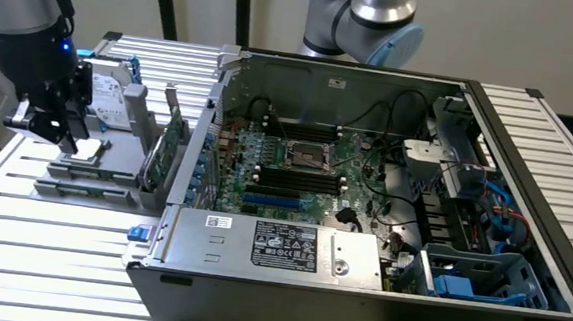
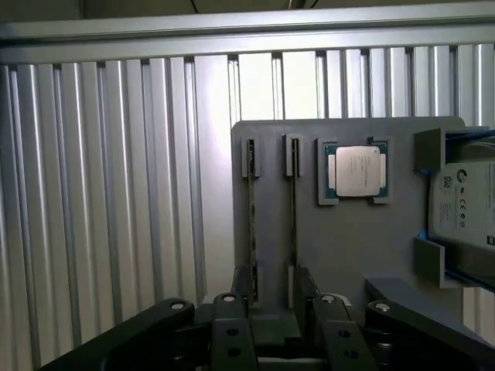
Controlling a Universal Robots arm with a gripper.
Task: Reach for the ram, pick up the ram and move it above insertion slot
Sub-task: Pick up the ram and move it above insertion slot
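Since your gripper [image 2: 273, 284] hangs with jaws apart over the holder [image 2: 356, 239], centre it on one ram [image 2: 293, 209] standing edge-up by the holder's edge far from the drive [image 2: 464, 205], squared to the stick, before closing.

The table [image 1: 42, 225] is ribbed metal with a satin, light-reflecting finish. The holder [image 2: 348, 247] is smooth, matt grey plastic. The processor [image 2: 357, 171] carries a dull silver metal lid on a green board. The gripper [image 2: 272, 282] is matt black with bright metal fasteners. The computer case [image 1: 284, 308] is dark and matt outside. Its power supply [image 1: 207, 243] is bare grey sheet metal with a printed label.
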